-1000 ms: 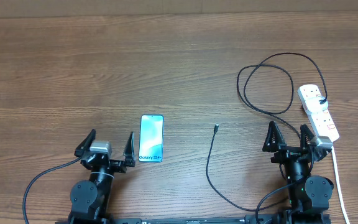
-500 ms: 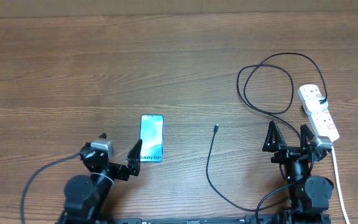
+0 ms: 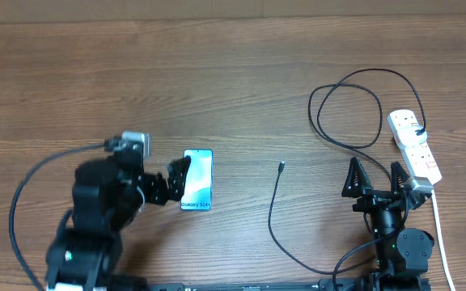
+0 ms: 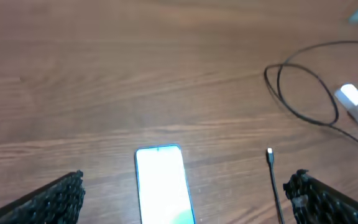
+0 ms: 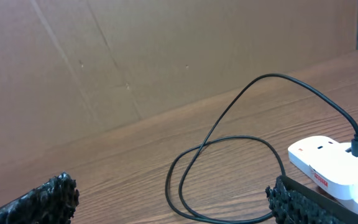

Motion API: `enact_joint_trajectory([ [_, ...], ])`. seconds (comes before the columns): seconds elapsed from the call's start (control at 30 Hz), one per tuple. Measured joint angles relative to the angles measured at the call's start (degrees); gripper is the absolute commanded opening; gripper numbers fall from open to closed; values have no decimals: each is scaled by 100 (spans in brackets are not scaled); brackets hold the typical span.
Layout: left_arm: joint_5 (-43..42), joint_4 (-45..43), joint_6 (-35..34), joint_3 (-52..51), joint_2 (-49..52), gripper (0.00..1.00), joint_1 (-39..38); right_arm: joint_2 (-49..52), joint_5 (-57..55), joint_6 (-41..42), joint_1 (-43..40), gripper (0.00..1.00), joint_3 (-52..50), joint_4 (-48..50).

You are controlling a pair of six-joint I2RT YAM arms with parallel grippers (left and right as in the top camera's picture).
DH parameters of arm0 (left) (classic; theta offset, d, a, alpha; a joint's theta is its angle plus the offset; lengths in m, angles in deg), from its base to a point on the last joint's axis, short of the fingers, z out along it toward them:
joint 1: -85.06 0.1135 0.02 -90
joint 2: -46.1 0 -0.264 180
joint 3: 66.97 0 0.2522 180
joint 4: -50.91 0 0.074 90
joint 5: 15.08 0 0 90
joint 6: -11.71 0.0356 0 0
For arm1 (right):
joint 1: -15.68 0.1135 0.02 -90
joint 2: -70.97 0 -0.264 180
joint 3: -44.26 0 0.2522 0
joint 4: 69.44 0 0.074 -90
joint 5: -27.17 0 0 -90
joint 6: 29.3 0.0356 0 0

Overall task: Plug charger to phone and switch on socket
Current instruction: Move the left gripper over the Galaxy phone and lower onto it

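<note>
The phone (image 3: pixel 197 180) lies flat with its light blue screen up, left of the table's middle. In the left wrist view the phone (image 4: pixel 163 183) lies between and just ahead of my wide-open fingers. My left gripper (image 3: pixel 144 178) (image 4: pixel 186 186) is raised, open and empty, near the phone's left side. The black charger cable (image 3: pixel 272 212) ends in a small connector tip (image 3: pixel 281 166) (image 4: pixel 270 152) right of the phone. It loops (image 5: pixel 229 168) back to the white socket strip (image 3: pixel 415 145) (image 5: pixel 328 158). My right gripper (image 3: pixel 374 179) (image 5: pixel 171 193) is open and empty, next to the strip.
The strip's white cord (image 3: pixel 439 234) runs down to the front edge at the right. A black plug (image 3: pixel 419 129) sits in a white charger adapter on the strip. Brown cardboard (image 5: pixel 135 56) stands behind the wooden table (image 3: pixel 217 73).
My left arm has lifted and swung forward and right, bringing its open gripper up to the phone. The right arm, cable and phone have not moved.
</note>
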Motion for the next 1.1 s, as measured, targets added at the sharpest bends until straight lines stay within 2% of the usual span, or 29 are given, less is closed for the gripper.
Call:
enact_joint_trajectory([
  [0.23,-15,1200,-136,1493,1600,100,-409,0,0,2,0,100,0,0],
  [0.4,103,1873,-509,2017,2334,100,-745,0,0,0,0,100,0,-4],
  [0.67,361,2218,-844,2107,3023,100,-1239,0,-2,0,0,100,0,-4],
  [0.83,896,2728,-1191,2129,3348,99,-1386,0,-2,0,0,100,0,-7],
  [1.1,1123,2267,-1497,2133,3871,99,-1401,0,-2,2,0,100,0,-2],
])
